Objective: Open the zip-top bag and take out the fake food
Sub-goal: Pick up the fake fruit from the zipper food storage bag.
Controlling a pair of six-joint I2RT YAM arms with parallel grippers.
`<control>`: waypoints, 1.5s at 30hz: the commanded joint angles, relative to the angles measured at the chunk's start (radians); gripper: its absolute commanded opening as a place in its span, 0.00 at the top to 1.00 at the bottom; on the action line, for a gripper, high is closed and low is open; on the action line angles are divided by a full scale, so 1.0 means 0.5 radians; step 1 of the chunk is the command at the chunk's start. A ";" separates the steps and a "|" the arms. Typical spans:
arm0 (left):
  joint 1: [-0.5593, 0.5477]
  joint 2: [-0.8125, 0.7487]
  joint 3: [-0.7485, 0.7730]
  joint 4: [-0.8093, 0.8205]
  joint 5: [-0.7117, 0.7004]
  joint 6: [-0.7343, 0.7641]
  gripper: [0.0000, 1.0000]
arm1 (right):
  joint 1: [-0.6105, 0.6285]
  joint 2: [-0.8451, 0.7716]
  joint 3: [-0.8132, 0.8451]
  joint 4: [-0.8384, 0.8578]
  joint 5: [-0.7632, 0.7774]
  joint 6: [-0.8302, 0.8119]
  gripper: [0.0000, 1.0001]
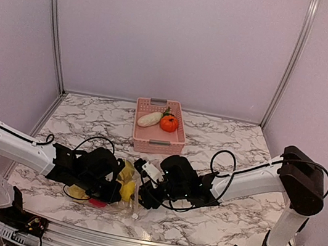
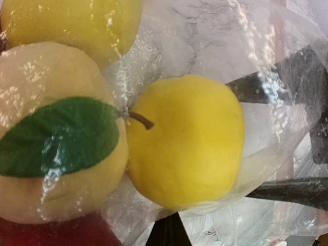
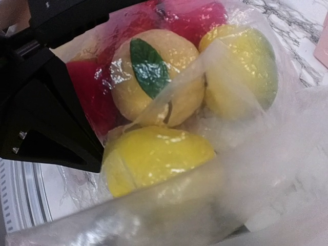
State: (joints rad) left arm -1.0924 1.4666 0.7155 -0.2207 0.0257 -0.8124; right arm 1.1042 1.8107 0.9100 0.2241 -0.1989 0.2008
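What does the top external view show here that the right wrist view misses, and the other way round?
Top external only: the pink basket at the back of the marble table, holding a white radish and an orange piece. Right wrist only: a pale fruit with a green leaf inside the plastic. Both: the bag with yellow fruit in it.

The zip-top bag (image 3: 256, 205) blurs in the right wrist foreground
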 commanded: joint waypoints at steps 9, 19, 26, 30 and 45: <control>-0.009 0.078 -0.031 0.154 -0.039 -0.050 1.00 | 0.054 0.144 0.097 0.039 0.036 -0.012 0.36; -0.009 0.079 -0.027 0.149 -0.039 -0.053 1.00 | 0.075 0.163 0.102 0.044 0.102 0.015 0.44; 0.000 0.037 -0.091 0.077 -0.135 -0.109 1.00 | 0.074 0.109 0.042 0.000 0.160 -0.014 0.49; 0.003 0.020 -0.121 0.047 -0.153 -0.146 1.00 | 0.076 0.081 0.023 -0.016 0.160 -0.024 0.42; 0.016 -0.009 -0.167 0.009 -0.159 -0.183 1.00 | 0.077 0.052 -0.002 -0.033 0.208 -0.054 0.54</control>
State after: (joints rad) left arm -1.0931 1.4590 0.6704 -0.1535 -0.0177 -0.9012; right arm 1.1305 1.8580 0.9119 0.2237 -0.1173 0.1818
